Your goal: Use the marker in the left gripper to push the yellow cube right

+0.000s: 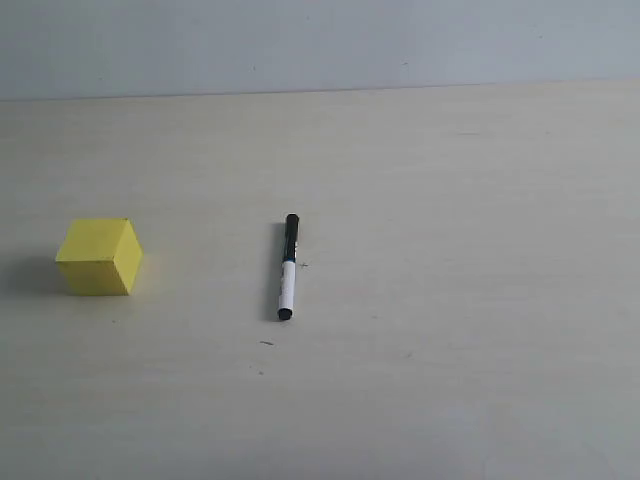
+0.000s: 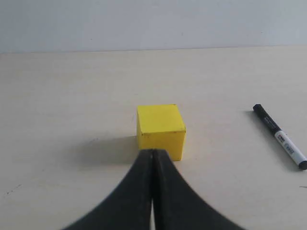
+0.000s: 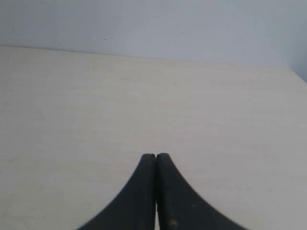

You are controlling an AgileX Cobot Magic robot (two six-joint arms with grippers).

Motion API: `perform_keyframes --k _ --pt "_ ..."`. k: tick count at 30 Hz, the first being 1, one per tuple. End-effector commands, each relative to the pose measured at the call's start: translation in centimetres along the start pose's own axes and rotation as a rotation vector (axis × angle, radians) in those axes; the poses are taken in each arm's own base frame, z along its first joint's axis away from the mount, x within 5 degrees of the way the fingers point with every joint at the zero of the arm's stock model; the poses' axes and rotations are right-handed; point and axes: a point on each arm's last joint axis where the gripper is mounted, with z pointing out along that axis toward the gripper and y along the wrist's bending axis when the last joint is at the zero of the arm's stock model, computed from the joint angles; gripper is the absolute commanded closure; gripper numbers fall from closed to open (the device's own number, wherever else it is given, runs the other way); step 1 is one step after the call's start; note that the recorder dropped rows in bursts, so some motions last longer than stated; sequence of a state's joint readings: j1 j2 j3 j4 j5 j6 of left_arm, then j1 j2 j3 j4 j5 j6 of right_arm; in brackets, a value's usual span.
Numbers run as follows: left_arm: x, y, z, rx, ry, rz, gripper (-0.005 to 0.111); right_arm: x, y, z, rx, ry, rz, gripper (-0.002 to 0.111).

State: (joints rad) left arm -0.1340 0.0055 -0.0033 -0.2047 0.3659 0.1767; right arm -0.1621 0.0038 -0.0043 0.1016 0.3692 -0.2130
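Observation:
The yellow cube (image 1: 99, 257) sits on the pale table at the left of the exterior view. The marker (image 1: 288, 267) lies flat near the middle, black cap pointing away, well right of the cube and held by nothing. Neither arm shows in the exterior view. In the left wrist view my left gripper (image 2: 153, 152) is shut and empty, its tips just short of the cube (image 2: 160, 130), with the marker (image 2: 280, 136) off to one side. My right gripper (image 3: 156, 156) is shut too, with only bare table ahead.
The light wooden table (image 1: 450, 300) runs back to a grey-white wall (image 1: 320, 40). A few small dark specks (image 1: 266, 343) mark the surface in front of the marker.

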Motion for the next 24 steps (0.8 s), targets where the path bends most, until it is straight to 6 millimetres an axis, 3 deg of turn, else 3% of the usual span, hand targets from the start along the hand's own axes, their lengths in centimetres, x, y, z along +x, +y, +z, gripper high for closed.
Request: perform_keyframes --k 1,19,22,24 --pt "0.0 0.0 0.0 -0.003 -0.013 -0.001 0.107 0.0 0.0 0.0 0.002 -0.012 -0.002 0.108" --pt "-0.5 0.2 0.0 -0.022 -0.067 0.038 0.107 0.0 0.0 0.0 0.002 -0.012 -0.002 0.108" --pt "-1.6 0.2 -0.2 -0.008 -0.185 -0.101 0.107 0.0 0.0 0.0 0.002 -0.012 -0.002 0.108" --pt "-2.2 0.1 -0.3 0.027 -0.254 -0.322 0.107 0.0 0.0 0.0 0.002 -0.012 -0.002 0.108"
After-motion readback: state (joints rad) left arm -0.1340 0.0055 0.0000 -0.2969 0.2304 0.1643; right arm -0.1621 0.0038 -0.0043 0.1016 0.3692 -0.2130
